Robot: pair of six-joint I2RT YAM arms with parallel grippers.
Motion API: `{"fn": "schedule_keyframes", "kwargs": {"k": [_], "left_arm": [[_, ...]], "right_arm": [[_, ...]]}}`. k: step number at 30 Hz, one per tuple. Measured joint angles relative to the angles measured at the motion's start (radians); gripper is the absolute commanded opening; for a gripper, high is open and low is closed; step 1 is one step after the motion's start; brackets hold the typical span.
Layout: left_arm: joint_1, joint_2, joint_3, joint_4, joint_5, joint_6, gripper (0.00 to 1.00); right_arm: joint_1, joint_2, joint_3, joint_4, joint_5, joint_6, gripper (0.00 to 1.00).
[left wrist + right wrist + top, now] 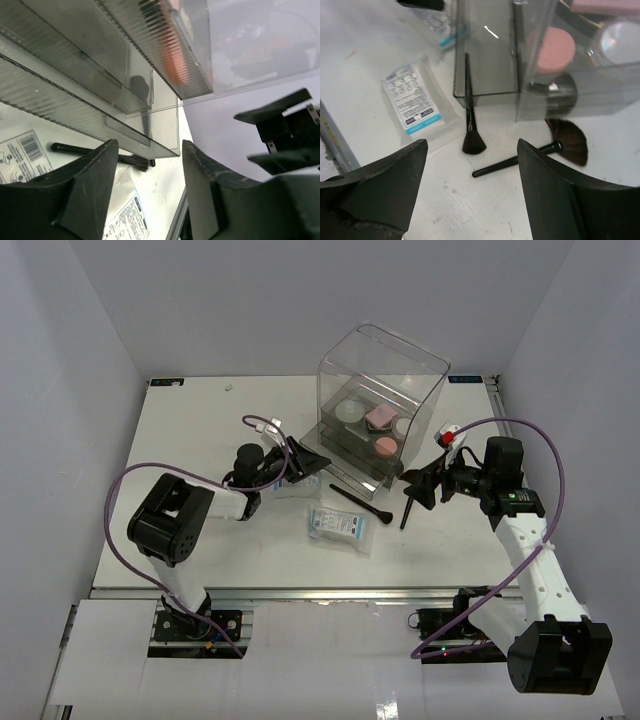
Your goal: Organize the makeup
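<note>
Lab booth — white walls [250,300], aluminium rail [300,595].

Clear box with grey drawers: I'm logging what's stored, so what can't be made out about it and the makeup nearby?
Second sachet: top view, mostly under the left gripper; right wrist view, cut by the top edge.
Drawer contents: left wrist view, ribbed drawer fronts blur them.
Front sachet print: too small to read in any view.
Pink square puff: right wrist view, cut by the top edge.
</note>
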Motion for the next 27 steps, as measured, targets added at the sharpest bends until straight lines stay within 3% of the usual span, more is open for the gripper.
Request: {"fn": "schedule_keyframes", "kwargs": {"k": [2,3,4,8,18,21,27], "left_arm": [[0.003,-0.053,-0.028,-0.013,-0.006,0.03,0.78],[0.005,-0.081,-0.041,-0.023,-0.008,0.047,0.91],[0.008,-0.114,-0.053,-0.039,-0.013,0.069,0.98],[0.02,-0.264,-0.089,-0.165,-0.075,0.198,0.98],[0.04,-0.952,-0.136,-0.633,-0.381,0.542,0.98],[0.044,-1.047,-0.118,-0.747,-0.433,0.612,0.98],[0.044,-1.095,-0.099,-0.999,-0.527,0.724,0.98]], "right_arm": [[0.0,0.007,-0.005,-0.004,0.073,0.032,0.73],[0.0,0.012,-0.009,-0.005,0.108,0.05,0.72],[0.0,0.021,-0.018,-0.006,0.142,0.078,0.71],[0.0,0.053,-0.063,-0.003,0.248,0.18,0.72],[0.0,0.157,-0.152,0.052,0.416,0.377,0.7],[0.0,0.244,-0.146,0.087,0.432,0.418,0.68],[0.008,0.441,-0.1,0.139,0.48,0.501,0.65]]}}
